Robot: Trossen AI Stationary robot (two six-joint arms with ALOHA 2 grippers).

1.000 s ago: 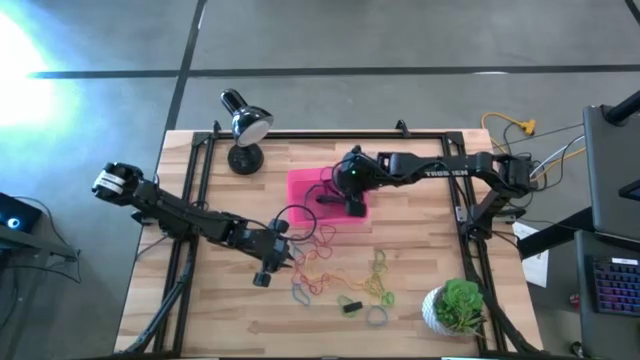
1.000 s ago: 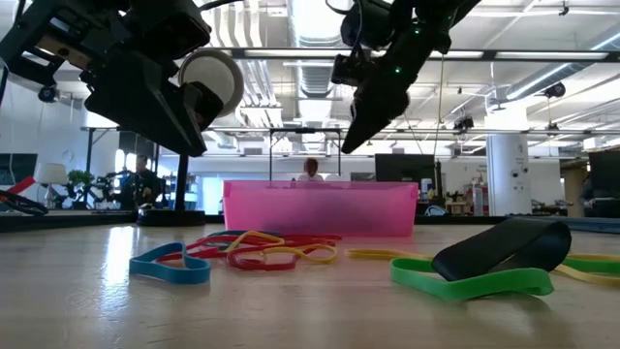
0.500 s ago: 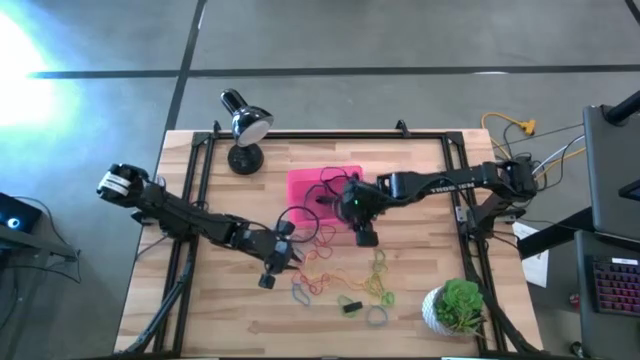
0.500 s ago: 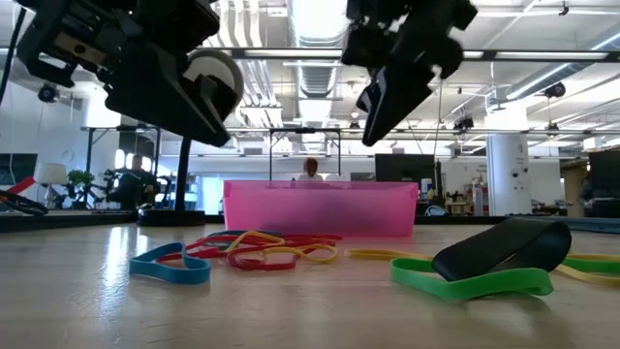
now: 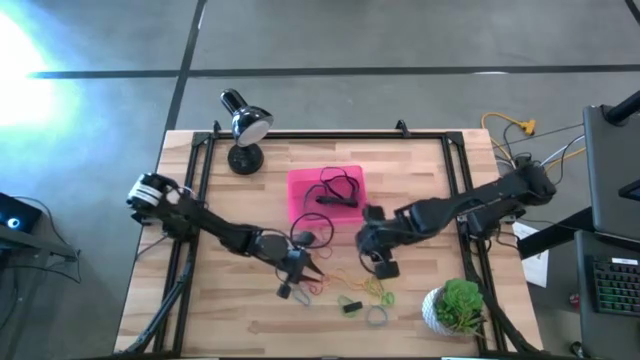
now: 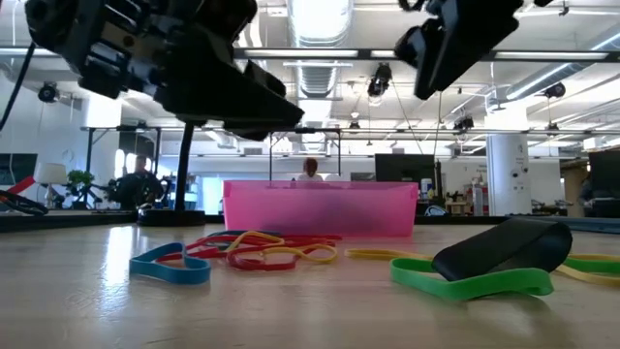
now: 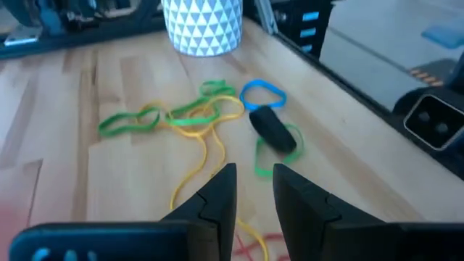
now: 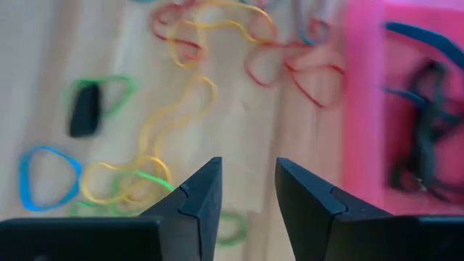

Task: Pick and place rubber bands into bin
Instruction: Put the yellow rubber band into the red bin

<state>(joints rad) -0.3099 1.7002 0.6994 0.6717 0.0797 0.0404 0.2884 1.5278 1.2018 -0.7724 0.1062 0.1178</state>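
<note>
While the pink bin (image 5: 325, 193) sits mid-worktop with a tangle of black bands already inside it, most of the rubber bands (image 5: 345, 288) lie loose on the wooden worktop (image 5: 420, 170) on the near side of the bin, between it and the white plant pot (image 5: 452, 308); that scatter is evidently why both arms lean in toward the same patch. The left claw (image 5: 298, 272) hangs over the red and yellow loops just beside the bin's near edge; its wrist view shows the two fingers parted by a narrow gap with nothing between them, pointed toward a yellow strand and a green band (image 7: 279, 148) with a small black object lying on it. The right claw (image 5: 380, 262) is out over the yellow and green cluster, clear of the bin; its fingers (image 8: 199, 199) stand apart and empty, so I judge it is lining up for a fresh pick, not carrying. The green band with the black object on it lies nearest the low camera. A desk lamp (image 5: 244, 128) stands at the far corner, out of both arms' way; the bin's low walls should suit drops from above.
</note>
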